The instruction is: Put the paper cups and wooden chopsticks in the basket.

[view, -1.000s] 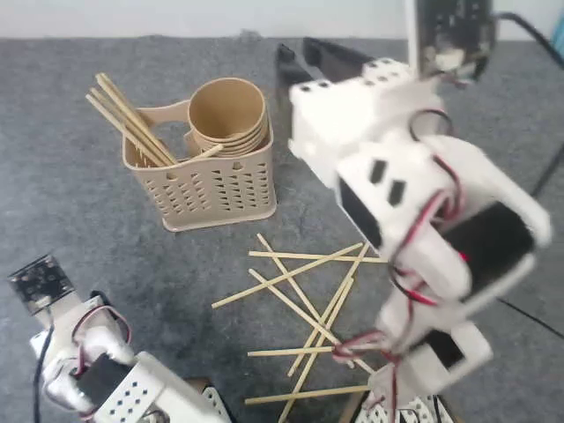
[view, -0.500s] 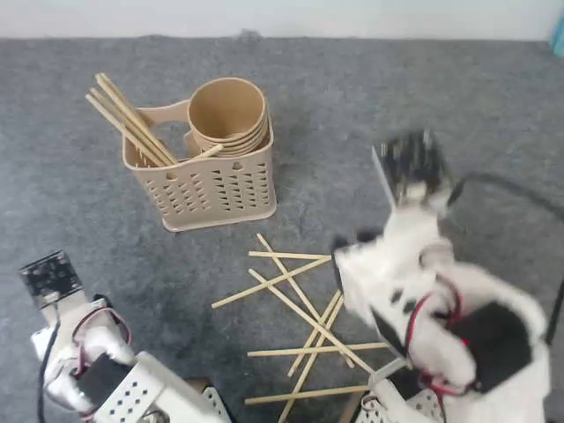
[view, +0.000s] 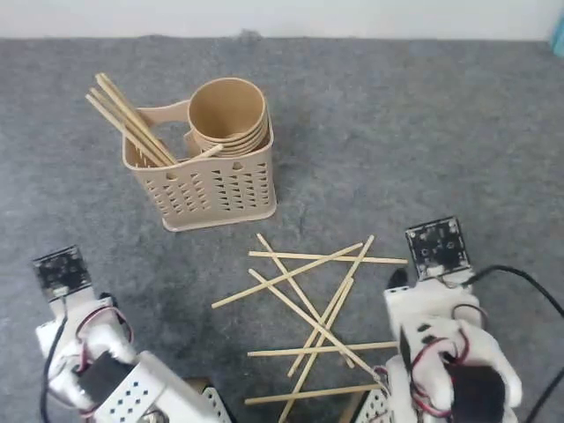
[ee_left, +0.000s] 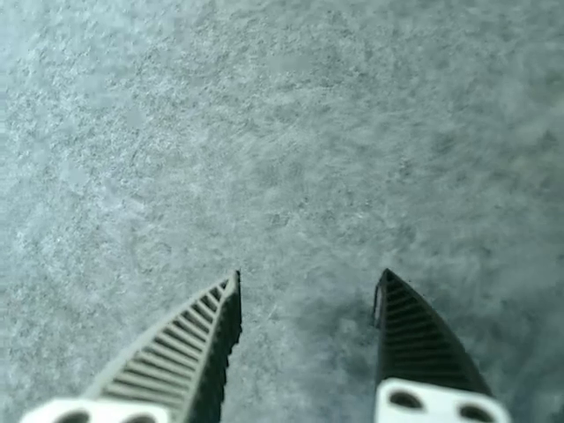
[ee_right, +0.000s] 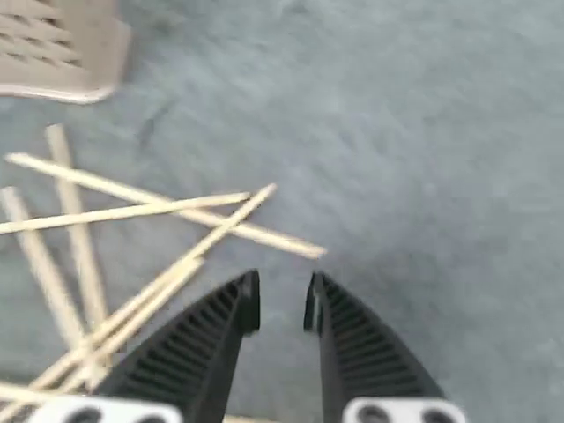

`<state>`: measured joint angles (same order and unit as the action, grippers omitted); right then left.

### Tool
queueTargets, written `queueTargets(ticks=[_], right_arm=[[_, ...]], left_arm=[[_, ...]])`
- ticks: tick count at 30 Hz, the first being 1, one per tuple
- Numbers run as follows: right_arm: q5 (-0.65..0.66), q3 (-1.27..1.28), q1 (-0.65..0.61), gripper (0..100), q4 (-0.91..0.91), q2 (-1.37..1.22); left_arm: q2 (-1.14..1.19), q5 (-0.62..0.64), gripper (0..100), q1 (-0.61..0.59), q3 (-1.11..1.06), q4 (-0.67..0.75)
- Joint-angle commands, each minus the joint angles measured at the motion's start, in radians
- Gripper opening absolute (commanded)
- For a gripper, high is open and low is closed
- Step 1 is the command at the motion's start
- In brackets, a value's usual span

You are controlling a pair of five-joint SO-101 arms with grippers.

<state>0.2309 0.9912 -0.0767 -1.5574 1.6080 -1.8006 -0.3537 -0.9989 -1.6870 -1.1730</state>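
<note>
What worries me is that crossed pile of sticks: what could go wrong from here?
1. The loose chopsticks lie crossed over one another, so the right gripper, closing on one, may drag or flick others.
2. The stored chopsticks lean out over the rim of the basket; dropping more in could knock them out.
</note>
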Motion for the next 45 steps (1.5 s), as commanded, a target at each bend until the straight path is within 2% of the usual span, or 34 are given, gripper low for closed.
queueTargets(ticks=[1,4,6,9,11,15,18,20,22,27,31,35,37,41,45], right_arm=[[0.074,-0.006,0.148,10.8,0.028,-0.091],[0.052,0.075,0.236,10.8,0.105,-0.236],[-0.034,0.169,0.252,10.8,0.239,-0.331],[-0.178,0.308,0.300,11.2,0.453,-0.472],[-0.201,0.353,0.278,10.8,0.555,-0.539],[-0.199,0.339,0.269,11.1,0.552,-0.602],[-0.192,0.339,0.277,11.1,0.552,-0.604],[-0.158,0.339,0.277,10.8,0.549,-0.604],[-0.133,0.339,0.277,10.8,0.547,-0.604],[-0.124,0.341,0.277,10.8,0.547,-0.604],[-0.123,0.341,0.278,10.8,0.547,-0.604],[-0.123,0.342,0.278,10.8,0.549,-0.604],[-0.123,0.342,0.278,10.8,0.549,-0.604],[-0.123,0.342,0.280,10.8,0.552,-0.604],[-0.123,0.339,0.298,11.0,0.555,-0.604]], left_arm=[[-0.002,-0.020,23,0.066,0.050,0.003],[-0.002,-0.061,23,0.092,0.117,-0.060],[0.000,-0.149,23,0.144,0.194,-0.138],[0.032,-0.143,22,0.215,0.269,-0.132],[0.107,-0.176,21,0.252,0.357,-0.173],[0.359,-0.235,21,0.387,0.608,-0.362],[0.594,-0.347,21,0.514,0.759,-0.468],[0.738,-0.407,21,0.612,0.849,-0.511],[0.864,-0.413,21,0.715,0.928,-0.517],[1.094,-0.328,21,1.030,0.970,-0.448],[1.152,-0.235,21,1.263,0.905,-0.261],[1.160,-0.269,21,1.452,0.832,-0.089],[1.162,-0.292,21,1.499,0.825,-0.018],[1.172,-0.284,21,1.501,0.825,0.104],[1.300,-0.285,21,1.501,0.826,0.187]])
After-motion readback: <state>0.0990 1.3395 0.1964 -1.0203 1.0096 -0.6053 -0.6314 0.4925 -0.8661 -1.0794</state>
